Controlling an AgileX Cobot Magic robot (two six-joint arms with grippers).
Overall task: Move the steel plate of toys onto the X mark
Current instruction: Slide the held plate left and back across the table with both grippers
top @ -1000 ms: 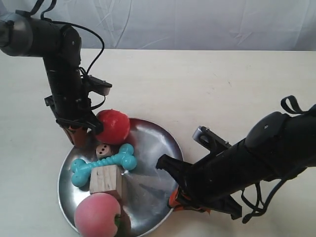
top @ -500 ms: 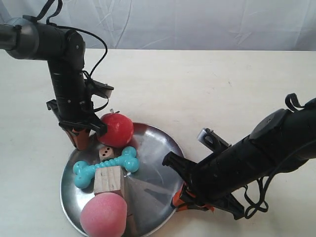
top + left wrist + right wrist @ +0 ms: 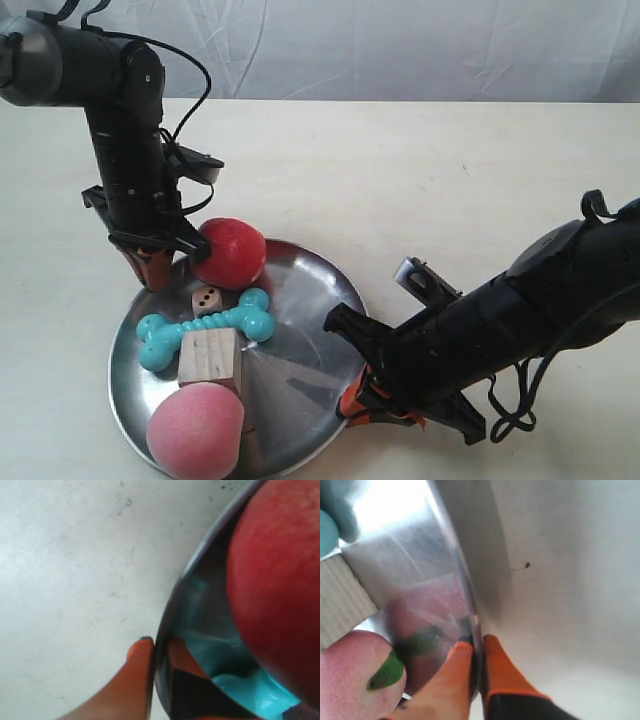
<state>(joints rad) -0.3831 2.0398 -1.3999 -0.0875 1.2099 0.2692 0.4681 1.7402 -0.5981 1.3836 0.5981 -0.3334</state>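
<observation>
The steel plate [image 3: 300,300] lies on the table, holding the red apple [image 3: 230,252], turquoise bone [image 3: 205,328], brown die [image 3: 207,298], wooden block [image 3: 210,358] and pink peach [image 3: 195,430]. My left gripper [image 3: 150,268], on the arm at the exterior view's left, is shut on the plate's rim [image 3: 172,605] beside the apple [image 3: 275,580]; its fingertips [image 3: 159,645] pinch the rim. My right gripper [image 3: 358,400] is shut on the opposite rim [image 3: 476,642], near the peach [image 3: 350,670] and block [image 3: 340,605]. The X mark is out of view.
Pale tabletop [image 3: 450,180] stretches behind and to the right of the plate. A white cloth backdrop [image 3: 400,50] bounds the far edge. A tiny dark speck [image 3: 526,565] marks the table near the right gripper.
The plate, held by both grippers, drifted slightly right, then back left and a little away. The peach rolled, hiding its green leaf from the exterior view. The other toys stayed in place on the plate.
</observation>
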